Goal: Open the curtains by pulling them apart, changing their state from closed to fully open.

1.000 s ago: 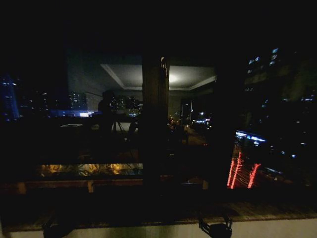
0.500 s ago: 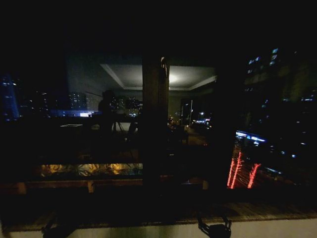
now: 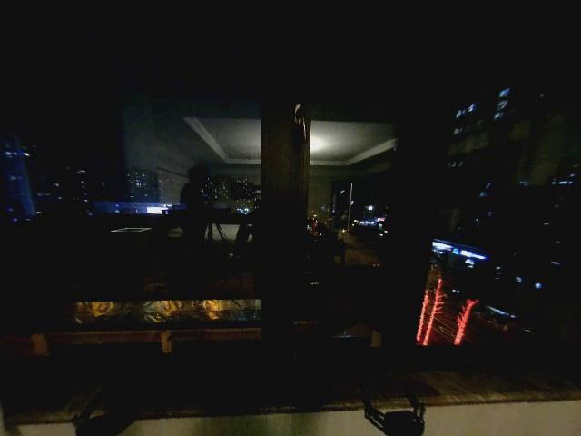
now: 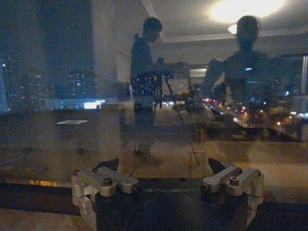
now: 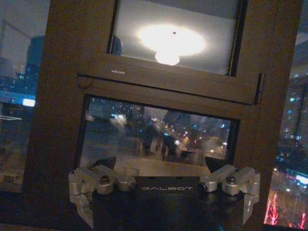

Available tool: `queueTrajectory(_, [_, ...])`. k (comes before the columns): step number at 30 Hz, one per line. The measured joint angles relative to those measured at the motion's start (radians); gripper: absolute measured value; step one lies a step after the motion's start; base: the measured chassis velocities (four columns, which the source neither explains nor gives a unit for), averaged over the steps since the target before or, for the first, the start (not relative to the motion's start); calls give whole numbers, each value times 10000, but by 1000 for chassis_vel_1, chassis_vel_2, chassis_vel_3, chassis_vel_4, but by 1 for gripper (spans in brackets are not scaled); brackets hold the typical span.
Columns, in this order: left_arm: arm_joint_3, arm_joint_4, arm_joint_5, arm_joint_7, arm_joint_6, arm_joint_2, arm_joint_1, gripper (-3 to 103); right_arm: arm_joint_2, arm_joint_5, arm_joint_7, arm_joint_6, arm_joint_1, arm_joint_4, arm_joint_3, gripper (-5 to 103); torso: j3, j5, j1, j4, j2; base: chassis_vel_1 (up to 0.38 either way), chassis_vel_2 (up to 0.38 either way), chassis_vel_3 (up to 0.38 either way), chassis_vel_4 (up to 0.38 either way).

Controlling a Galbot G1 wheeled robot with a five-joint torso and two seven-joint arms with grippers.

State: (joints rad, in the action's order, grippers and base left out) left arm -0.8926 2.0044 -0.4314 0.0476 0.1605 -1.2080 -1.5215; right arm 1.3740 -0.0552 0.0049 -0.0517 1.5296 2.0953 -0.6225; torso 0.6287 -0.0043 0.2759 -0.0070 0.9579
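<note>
I'm facing a dark window (image 3: pixel 182 227) at night, bare glass across the whole head view, with city lights outside and the room behind me mirrored in it: a lit ceiling lamp (image 3: pixel 318 143) and pale ceiling. I can't make out the curtains anywhere against the glass, so I can't tell where they hang. A brown frame post (image 3: pixel 283 227) runs upright down the middle of the window. Along the foot of it lies a wooden sill (image 3: pixel 490 386), and below that a pale wall edge (image 3: pixel 272 425).

My left gripper (image 3: pixel 104 420) sits low at the bottom edge, in front of the sill; from its wrist camera its fingers (image 4: pixel 107 165) stand wide apart with nothing between them, pointing at the glass. My right gripper (image 3: pixel 395 420) is low on the other side, also before the sill; its fingers (image 5: pixel 106 162) are spread wide too and hold nothing, aimed at the brown frame where a small lower pane (image 5: pixel 154 139) sits under a crossbar (image 5: pixel 163 79).
</note>
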Motion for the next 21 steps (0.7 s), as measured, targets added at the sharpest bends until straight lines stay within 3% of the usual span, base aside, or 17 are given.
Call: queueTrajectory(21, [-69, -193, -48, 6, -1, 76, 99, 100, 1, 29, 3, 189, -152, -330, -6, 100, 1, 0, 0, 0, 0, 0, 0, 0, 0])
